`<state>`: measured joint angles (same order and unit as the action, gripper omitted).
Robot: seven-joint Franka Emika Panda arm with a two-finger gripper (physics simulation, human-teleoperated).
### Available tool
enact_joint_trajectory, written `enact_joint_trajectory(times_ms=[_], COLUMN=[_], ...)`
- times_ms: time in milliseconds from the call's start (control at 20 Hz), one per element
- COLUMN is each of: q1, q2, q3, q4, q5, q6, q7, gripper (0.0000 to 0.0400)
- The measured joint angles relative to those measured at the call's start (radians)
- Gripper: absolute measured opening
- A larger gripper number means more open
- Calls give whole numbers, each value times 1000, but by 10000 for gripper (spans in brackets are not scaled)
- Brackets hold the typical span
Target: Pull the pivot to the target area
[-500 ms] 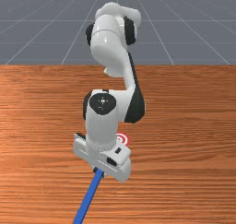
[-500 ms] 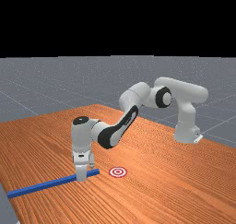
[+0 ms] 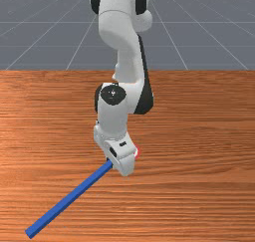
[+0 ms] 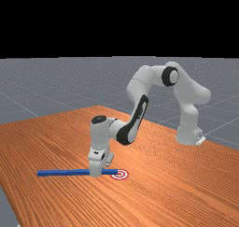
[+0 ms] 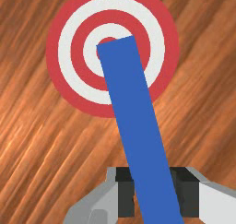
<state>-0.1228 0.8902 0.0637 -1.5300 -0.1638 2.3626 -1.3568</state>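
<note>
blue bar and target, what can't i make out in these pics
- Front view: the blue bar's target-side end, hidden by the gripper.
- Front view: most of the target, also behind the gripper.
- Far view: a short stretch of bar, behind the near finger.
- Wrist view: the bar's other end, cut off by the edge; part of the target's rings, covered by the bar.
</note>
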Motion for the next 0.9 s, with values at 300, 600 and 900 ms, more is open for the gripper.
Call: enact_joint_trajectory(times_ms=[300, 600, 900], q1=[50, 178, 296], q2=[-93, -84, -91], q3=[-35, -47, -56], q4=[-186, -171, -184], q5=[53, 114, 178], q6=[74, 55, 60], q7=[248, 541, 805], gripper=[120, 119, 121])
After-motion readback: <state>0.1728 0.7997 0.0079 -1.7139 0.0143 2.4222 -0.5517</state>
